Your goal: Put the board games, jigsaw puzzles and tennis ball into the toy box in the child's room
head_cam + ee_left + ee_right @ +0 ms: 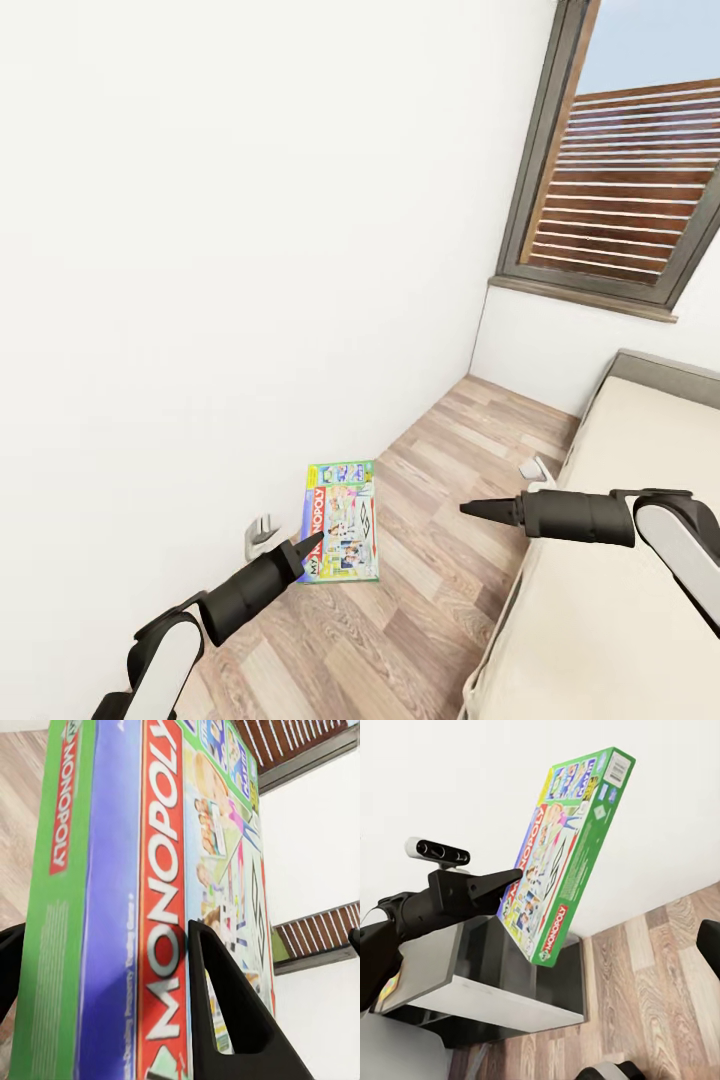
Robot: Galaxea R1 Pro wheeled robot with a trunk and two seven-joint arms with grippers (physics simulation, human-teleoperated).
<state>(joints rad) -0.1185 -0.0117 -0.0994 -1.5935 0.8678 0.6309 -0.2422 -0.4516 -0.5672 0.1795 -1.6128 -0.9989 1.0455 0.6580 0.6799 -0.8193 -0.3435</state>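
A green-edged board game (345,520), lettered MONOPOLY, hangs in the air over the wood floor near the white wall. My left gripper (305,546) is shut on its lower end. In the left wrist view the board game (112,907) stands between the two fingers, one pad (225,997) pressed on its printed face. From the right wrist view the board game (570,847) tilts upward off the left gripper (510,879). My right gripper (468,508) hovers open and empty beside the bed (620,560), one finger (709,945) showing at the frame's edge.
The beige mattress lies at the right, with a narrow strip of plank floor (440,470) between it and the white wall (220,250). A window with brown slats (640,180) sits above the far corner. The small grey thing against the wall is my left wrist camera.
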